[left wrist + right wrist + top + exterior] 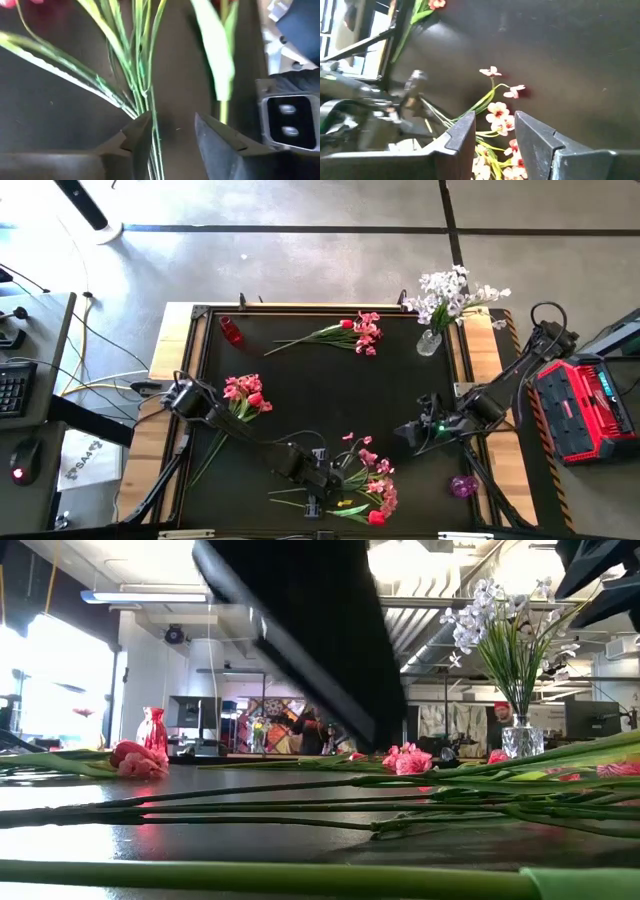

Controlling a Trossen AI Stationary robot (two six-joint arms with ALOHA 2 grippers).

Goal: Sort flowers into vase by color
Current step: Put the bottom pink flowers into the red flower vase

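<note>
I have the left gripper (322, 480) low over the table's front edge, at about six o'clock on the black mat (300, 380), its fingers parted to a moderate gap. In the left wrist view, a bundle of thin green stems (142, 85) runs toward the gripper and slips along the inner face of one finger (140, 137), while a broad leaf (215, 55) hangs just beyond the other; I cannot tell whether anything is pinched. The pink spray and red tulip heads (375, 490) lie just to the gripper's three o'clock. My right gripper (410, 432) hovers at about four o'clock on the mat, fingers apart and empty, with pink blossoms (497, 112) ahead of them. The glass vase (430, 340) with white sprays (450, 290) stands at one o'clock, a small red vase (231, 330) at eleven, and loose flowers lie at twelve (350, 332) and nine (245, 395).
</note>
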